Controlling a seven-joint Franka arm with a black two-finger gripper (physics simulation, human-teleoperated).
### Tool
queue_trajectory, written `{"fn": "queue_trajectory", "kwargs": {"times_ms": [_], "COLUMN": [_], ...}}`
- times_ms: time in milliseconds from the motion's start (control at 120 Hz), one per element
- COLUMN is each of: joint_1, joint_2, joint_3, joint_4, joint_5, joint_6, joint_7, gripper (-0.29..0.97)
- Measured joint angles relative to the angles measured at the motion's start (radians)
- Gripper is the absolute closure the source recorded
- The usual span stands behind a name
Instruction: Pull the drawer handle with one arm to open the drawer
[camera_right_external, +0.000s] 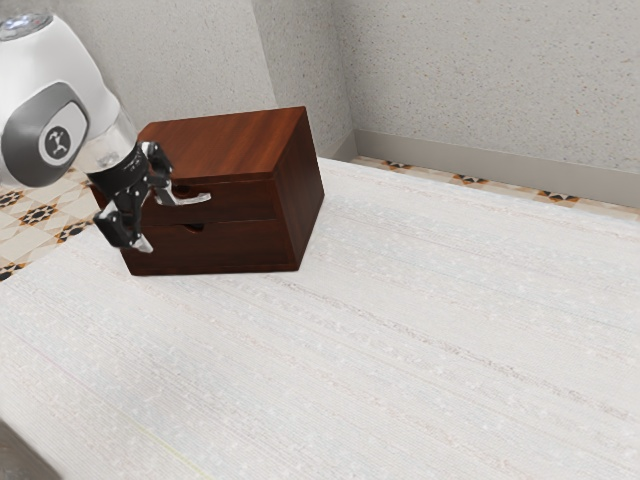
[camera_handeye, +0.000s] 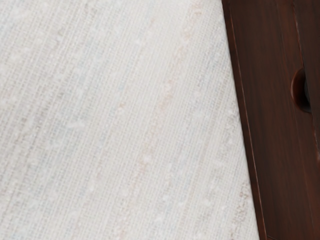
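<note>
Approach step, by my judgement: the gripper stood open and empty still short of the handle of the drawer; next, move on to the handle, close and pull.

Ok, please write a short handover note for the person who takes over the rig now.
Claw: open, at the front of the wooden drawer cabinet, fingers not yet around the handle of the upper drawer; contact unclear.
Under way: approach to the handle.
Upper drawer looks flush, not yet opened.
Left: finish the approach, close on the handle, pull the drawer out.
</note>
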Motion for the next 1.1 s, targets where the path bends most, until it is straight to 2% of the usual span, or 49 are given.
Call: {"fn": "queue_trajectory", "kwargs": {"times_ms": [167, 425, 667, 1100], "joint_1": [0.000, -0.004, 0.008, 0.027], "joint_2": [0.062, 0.152, 0.234, 0.283], "joint_3": [0.001, 0.000, 0.002, 0.027], "joint_4": [0.041, 0.104, 0.139, 0.144], "joint_5": [0.055, 0.105, 0.126, 0.163], "joint_6": [0.017, 0.032, 0.114, 0.269], "joint_7": [-0.100, -0.205, -0.251, -0.275], "gripper": [0.07, 0.07, 0.09, 0.10]}}
